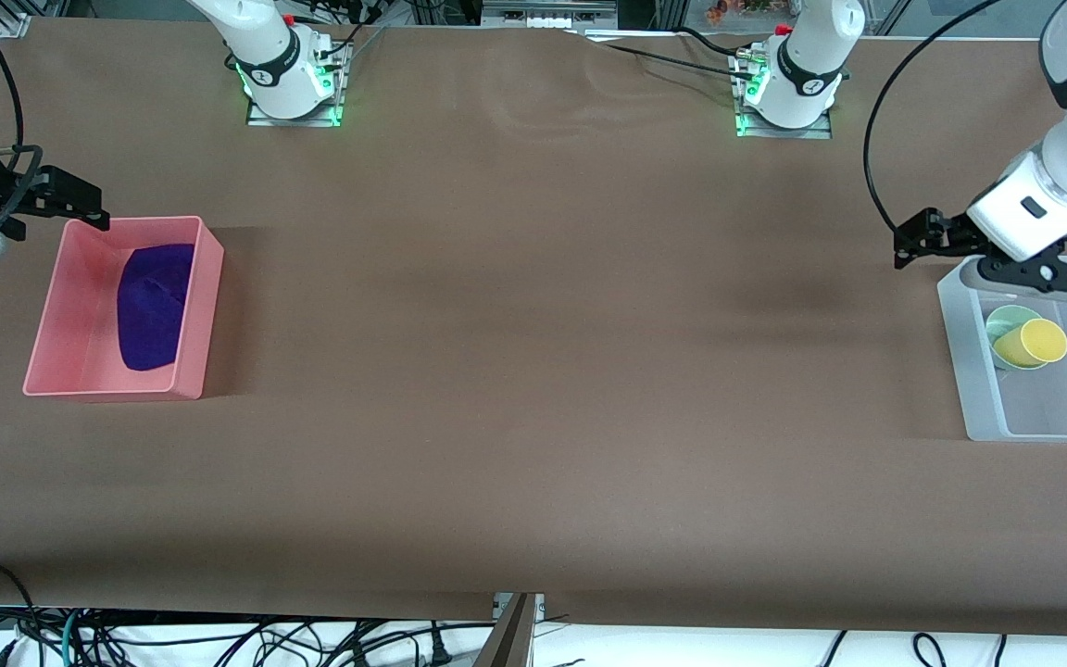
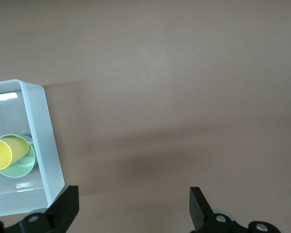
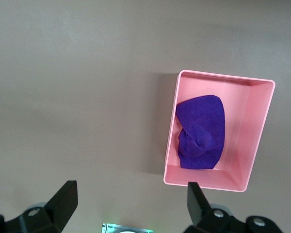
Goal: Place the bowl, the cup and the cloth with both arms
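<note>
The cloth (image 1: pixel 156 306) lies crumpled in the pink bin (image 1: pixel 47 315) at the right arm's end of the table, bunched toward the wall that faces the table's middle. It reads as dropped rather than laid flat, which suits a soft thing that only has to end up inside. The right gripper (image 1: pixel 61 202) hangs just off the bin's corner nearest the bases, above the rim and not over the cloth. In the right wrist view its fingers (image 3: pixel 63 201) stand wide apart with nothing between them, and the bin sits just off one fingertip.

The bowl (image 1: pixel 1006 326) rests in the clear bin (image 1: pixel 978 380) at the left arm's end, in the part nearest the bases, and the cup (image 1: pixel 1034 343) lies tipped on its side in the bowl, mouth toward the front camera. Nesting the two keeps them together in a narrow bin. The left gripper (image 1: pixel 922 239) hovers over bare table just beside that bin's corner, clear of both pieces. Its fingers (image 2: pixel 65 206) are spread wide and empty, the bin lying just outside one of them.

With all three things binned and both grippers empty and off to the side, the placing looks finished
</note>
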{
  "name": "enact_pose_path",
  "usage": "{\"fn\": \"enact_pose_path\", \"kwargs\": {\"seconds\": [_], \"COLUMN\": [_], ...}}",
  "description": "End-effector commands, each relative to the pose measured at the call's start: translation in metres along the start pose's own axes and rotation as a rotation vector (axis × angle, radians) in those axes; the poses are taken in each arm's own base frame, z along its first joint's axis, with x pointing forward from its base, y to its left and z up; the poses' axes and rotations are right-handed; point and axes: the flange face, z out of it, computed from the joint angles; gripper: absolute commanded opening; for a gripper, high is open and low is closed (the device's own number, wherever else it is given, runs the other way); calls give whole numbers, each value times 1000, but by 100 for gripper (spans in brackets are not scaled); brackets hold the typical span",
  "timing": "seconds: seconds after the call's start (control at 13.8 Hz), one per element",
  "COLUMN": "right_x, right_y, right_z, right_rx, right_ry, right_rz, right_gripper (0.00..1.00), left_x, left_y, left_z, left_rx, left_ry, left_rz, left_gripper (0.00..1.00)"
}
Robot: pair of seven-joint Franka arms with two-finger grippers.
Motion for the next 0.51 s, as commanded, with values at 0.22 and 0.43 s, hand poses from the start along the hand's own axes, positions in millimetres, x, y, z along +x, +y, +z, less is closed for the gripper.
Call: {"fn": "enact_pose_path", "kwargs": {"seconds": [0.22, 0.43], "right_x": [0, 0], "right_y": [-2, -2], "right_z": [-1, -1], "right_rx": [-13, -13], "right_ry": [7, 7], "right_rz": [-1, -1], "right_gripper": [100, 100], "left_x": [-10, -10], "left_y": [1, 2], "left_z": [1, 1], "left_rx": [-14, -23], "left_ry": [18, 19], "left_rz": [-16, -16], "left_gripper": [100, 100]}}
